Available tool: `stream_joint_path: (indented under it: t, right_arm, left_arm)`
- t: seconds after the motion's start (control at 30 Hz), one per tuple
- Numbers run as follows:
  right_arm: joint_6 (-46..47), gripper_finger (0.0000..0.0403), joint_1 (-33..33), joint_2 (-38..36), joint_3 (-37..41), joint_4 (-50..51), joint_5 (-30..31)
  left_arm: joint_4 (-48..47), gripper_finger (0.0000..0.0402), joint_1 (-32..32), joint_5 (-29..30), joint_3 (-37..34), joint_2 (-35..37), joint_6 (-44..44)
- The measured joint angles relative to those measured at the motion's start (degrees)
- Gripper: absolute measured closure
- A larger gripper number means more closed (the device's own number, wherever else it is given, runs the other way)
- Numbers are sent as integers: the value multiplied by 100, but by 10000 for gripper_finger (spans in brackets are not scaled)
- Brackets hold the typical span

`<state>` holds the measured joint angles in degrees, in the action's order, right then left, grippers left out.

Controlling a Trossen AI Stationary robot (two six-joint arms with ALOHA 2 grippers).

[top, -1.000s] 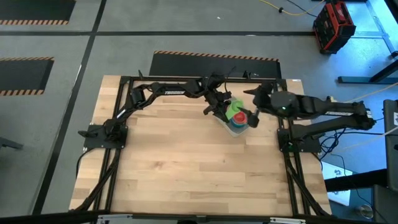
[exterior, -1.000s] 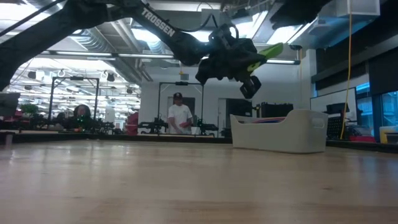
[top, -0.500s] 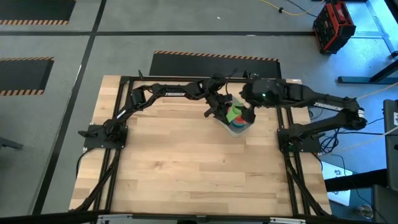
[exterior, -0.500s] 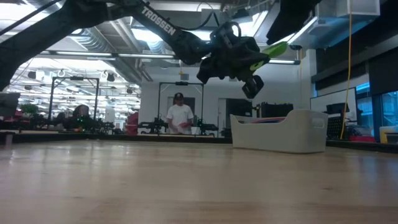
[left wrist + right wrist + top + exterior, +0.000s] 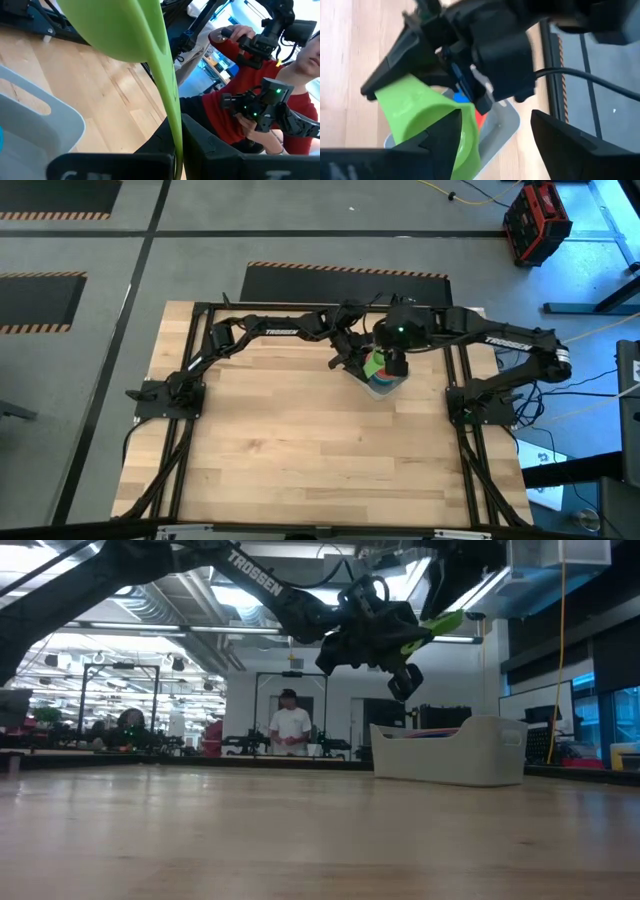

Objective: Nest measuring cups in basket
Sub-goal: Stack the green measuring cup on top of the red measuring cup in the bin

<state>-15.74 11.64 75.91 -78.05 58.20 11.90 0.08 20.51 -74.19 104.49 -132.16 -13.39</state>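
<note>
Gripping the green cup [image 5: 150, 55] by its flat handle, my left end effector [image 5: 352, 350] hangs just above the basket [image 5: 450, 752], which already holds other cups. My right end effector [image 5: 394, 364], fingers partly open, hovers over the basket too. A handover is in hand; next my right end effector takes the green cup and my left releases it.

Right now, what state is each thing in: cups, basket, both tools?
green measuring cup: held by its handle, in the air above the basket.
basket: upright on the table, cups inside.
red measuring cup: lying in the basket.
left tool: shut on the green cup's handle.
right tool: open, over the basket beside the green cup.
</note>
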Motion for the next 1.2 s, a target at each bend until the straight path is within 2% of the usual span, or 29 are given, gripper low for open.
stream_joint_path:
  t: [0.33, 0.67, 1.0, 1.2]
  right_arm:
    - [-30, 163, -2, 409, 0, 113, 2]
    - [-27, 166, -4, 478, -1, 284, 2]
    - [-18, 244, -4, 478, 1, 294, -2]
    - [-18, 270, -4, 478, 1, 306, -1]
  left_arm:
    - [-172, 397, 2, 0, -4, 0, 2]
    - [-223, 397, 2, 7, -4, 0, 0]
    - [-223, 396, 4, 9, -4, 0, 0]
    - [-223, 398, 4, 108, -4, 0, 2]
